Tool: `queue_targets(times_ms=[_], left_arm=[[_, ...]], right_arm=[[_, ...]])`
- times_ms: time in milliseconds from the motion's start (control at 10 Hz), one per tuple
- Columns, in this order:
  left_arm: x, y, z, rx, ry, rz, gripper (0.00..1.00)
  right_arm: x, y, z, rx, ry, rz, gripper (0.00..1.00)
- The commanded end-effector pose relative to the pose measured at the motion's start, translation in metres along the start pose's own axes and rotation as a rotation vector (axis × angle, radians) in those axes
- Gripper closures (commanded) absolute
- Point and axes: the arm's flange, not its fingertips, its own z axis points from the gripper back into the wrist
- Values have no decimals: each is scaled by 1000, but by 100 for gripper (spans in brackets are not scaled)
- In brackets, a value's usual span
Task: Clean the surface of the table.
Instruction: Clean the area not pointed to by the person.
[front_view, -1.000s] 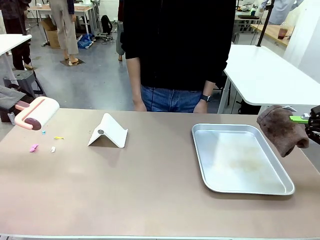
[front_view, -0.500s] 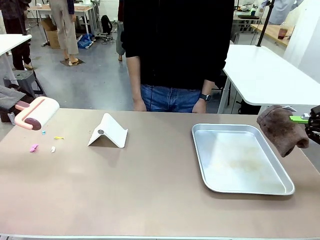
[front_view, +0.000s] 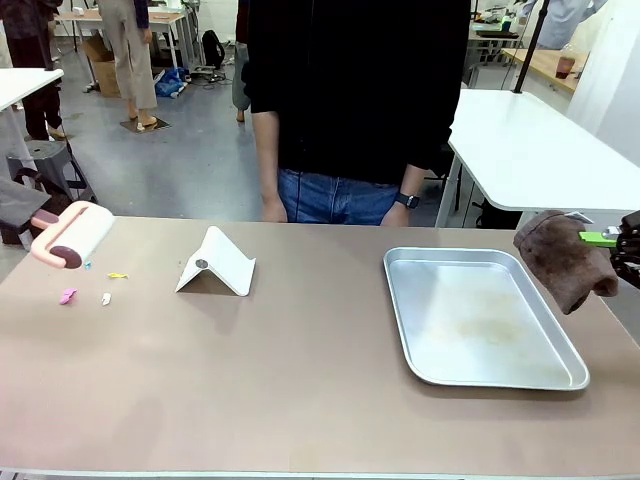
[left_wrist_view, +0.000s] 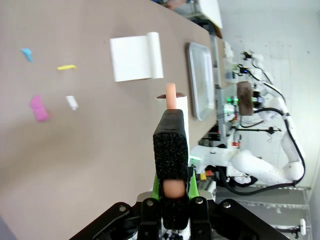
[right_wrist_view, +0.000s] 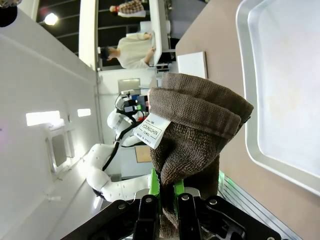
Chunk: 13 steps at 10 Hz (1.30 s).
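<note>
The lint roller (front_view: 72, 235) has dipped slightly lower, farther left from the metal tray (front_view: 400, 310); the left gripper (left_wrist_view: 173, 189) is clamped on its pink handle. The table (front_view: 300, 380) spreads wide under the tray, which lies on its right part. A white folded stand (front_view: 218, 262) sits left of the tray. Just right of the tray, off its far corner, the right gripper (right_wrist_view: 166, 192) is pinched on a brown towel (front_view: 562, 258). Well left of the tray, below the roller, lie small scraps (front_view: 67, 295): pink, white, yellow and blue.
</note>
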Motion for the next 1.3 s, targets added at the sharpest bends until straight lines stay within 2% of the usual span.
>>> queue_targets(times_ms=[0,200,300,400,500,700,1200], left_arm=[[-13,6,13,93,-10,-59,79],[-17,25,27,199,-65,-39,79],[-16,40,35,289,-145,20,79],[-16,52,41,288,-202,68,79],[-15,63,42,345,-264,103,79],[-12,81,40,377,-313,166,79],[3,108,17,421,-266,250,79]], right_arm=[[-1,1,3,2,10,14,88],[-1,1,3,2,10,14,88],[-1,1,3,2,10,14,88],[-1,1,3,2,10,14,88],[-1,1,3,2,10,14,88],[-1,1,3,2,10,14,88],[-1,1,3,2,10,14,88]])
